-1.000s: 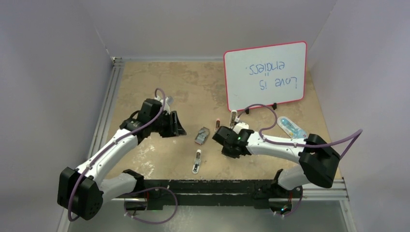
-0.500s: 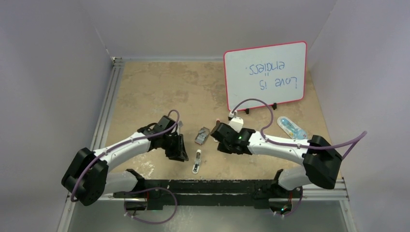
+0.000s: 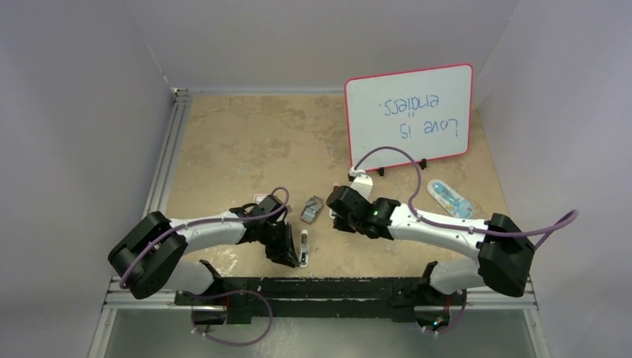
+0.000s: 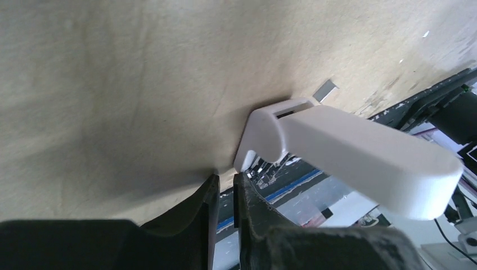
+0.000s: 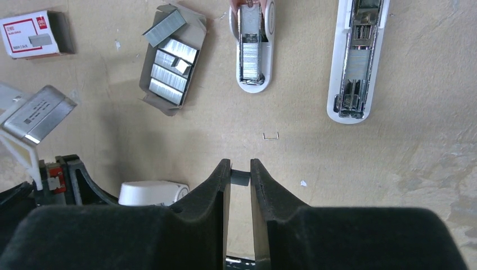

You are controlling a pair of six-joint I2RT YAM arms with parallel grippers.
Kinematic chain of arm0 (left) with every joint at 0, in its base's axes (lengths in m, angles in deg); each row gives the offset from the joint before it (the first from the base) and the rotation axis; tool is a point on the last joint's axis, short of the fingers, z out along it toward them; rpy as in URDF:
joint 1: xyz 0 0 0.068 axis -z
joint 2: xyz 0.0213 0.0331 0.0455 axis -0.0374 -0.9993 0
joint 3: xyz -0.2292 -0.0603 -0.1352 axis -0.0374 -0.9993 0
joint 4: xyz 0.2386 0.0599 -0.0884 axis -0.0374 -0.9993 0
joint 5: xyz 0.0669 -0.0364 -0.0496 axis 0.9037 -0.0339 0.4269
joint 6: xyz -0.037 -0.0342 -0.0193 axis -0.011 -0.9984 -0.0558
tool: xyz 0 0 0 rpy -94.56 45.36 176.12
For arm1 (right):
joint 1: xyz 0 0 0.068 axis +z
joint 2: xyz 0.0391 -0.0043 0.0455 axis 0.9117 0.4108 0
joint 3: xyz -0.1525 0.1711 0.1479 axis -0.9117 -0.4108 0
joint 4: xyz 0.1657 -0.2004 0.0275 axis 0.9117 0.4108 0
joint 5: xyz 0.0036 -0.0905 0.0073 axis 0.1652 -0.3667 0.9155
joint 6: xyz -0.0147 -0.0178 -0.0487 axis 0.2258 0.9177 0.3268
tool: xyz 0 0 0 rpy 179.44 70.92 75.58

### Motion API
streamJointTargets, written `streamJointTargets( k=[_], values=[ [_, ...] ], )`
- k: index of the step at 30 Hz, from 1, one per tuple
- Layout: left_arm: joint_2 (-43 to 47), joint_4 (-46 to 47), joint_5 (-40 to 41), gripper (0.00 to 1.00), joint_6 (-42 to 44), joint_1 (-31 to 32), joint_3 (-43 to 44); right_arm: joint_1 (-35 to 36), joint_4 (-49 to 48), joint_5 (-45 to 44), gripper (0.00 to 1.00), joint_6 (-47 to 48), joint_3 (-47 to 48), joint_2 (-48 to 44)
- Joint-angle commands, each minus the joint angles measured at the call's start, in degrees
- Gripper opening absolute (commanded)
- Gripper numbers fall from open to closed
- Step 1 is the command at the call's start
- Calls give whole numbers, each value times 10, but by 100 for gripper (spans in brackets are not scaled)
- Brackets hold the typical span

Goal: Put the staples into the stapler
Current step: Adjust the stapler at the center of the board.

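Silvery-grey staples (image 5: pixel 240 178) — a short strip — sit pinched in the right gripper's (image 5: pixel 240 164) nearly closed fingers above the table (image 5: pixel 394 169), the tray (image 5: pixel 171 59) of spare strips just beyond. Left gripper (image 4: pixel 225 179) hangs by the white stapler's (image 3: pixel 303 248) end, fingers almost together; whether it grips anything I cannot tell. Best, I judge: steady the stapler, align the strip lengthwise with its channel, lower flat — then release.

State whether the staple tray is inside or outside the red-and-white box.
Outside: the grey tray, holding staple strips, lies on the table apart from the box.
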State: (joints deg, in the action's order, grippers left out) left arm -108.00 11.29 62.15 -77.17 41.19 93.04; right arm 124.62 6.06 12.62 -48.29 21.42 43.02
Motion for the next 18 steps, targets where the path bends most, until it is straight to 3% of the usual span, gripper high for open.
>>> streamJointTargets(
  k=[1,10,18],
  values=[
    [-28,55,24,15,-26,15,8,4,-15,-5,20,26,7,-19],
    [-58,95,72,15,-37,24,31,24,-50,7,20,76,1,-18],
    [-1,32,131,16,-41,24,21,91,-58,-11,20,100,18,25]
  ],
)
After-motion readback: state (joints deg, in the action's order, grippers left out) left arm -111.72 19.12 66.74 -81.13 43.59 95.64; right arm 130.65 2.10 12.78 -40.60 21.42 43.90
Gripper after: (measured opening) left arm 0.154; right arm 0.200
